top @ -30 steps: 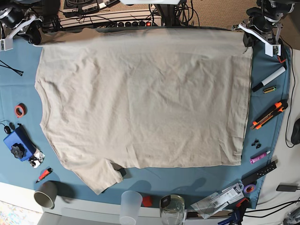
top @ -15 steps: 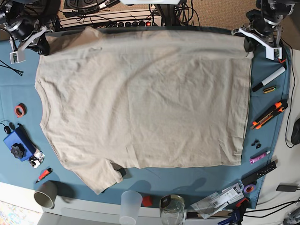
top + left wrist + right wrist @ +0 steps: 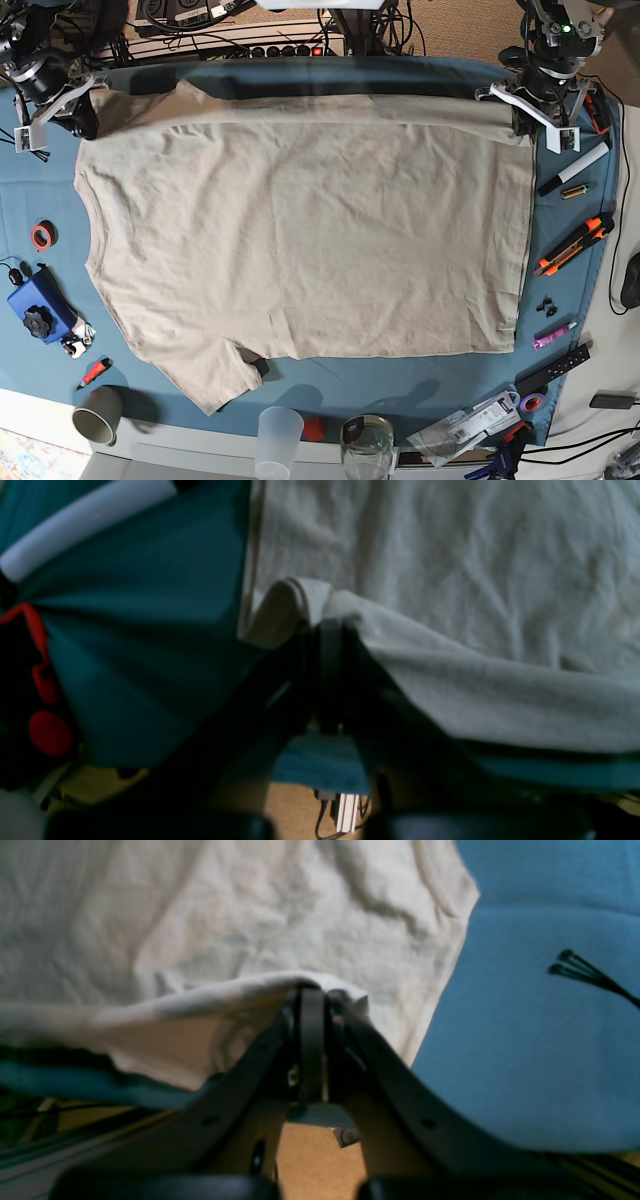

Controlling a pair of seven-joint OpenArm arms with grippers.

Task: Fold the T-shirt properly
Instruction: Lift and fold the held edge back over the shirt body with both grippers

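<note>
T-shirt position: the T-shirt [image 3: 300, 220] lies spread flat over most of the surface [image 3: 400, 385], collar side toward the surface's left edge in the base view, hem toward its right edge. One short sleeve points at the near-left corner.

Long axis: the lifted edge runs along the far edge of the surface, from far-left corner to far-right corner. The fold line I expect lies parallel to it.

Right claw: the right claw [image 3: 312, 995] is clamped on the far-left corner of the T-shirt [image 3: 200, 940], near the shoulder. The jaws stand together with fabric bunched over the tips.

Left claw: the left claw [image 3: 325, 625] is pinched tight on the far hem corner of the T-shirt [image 3: 450, 580]. A rolled lip of cloth curls over the tip.

Lift: the far edge is raised off the tablecloth [image 3: 330, 78]; a bare blue strip with a dark shadow shows under it in the base view.

Key relation: the rest of the T-shirt lies toward the near edge from both claws, so the carry goes that way, over the flat body.

Arm pose: both arms reach over the far corners, well apart, roughly level with each other, the edge taut between them.

Which arm is nearer: neither; each holds its own corner.

Judgement: first lengthwise fold started, not yet laid down.

Risk: uneven travel would skew the fold.
</note>
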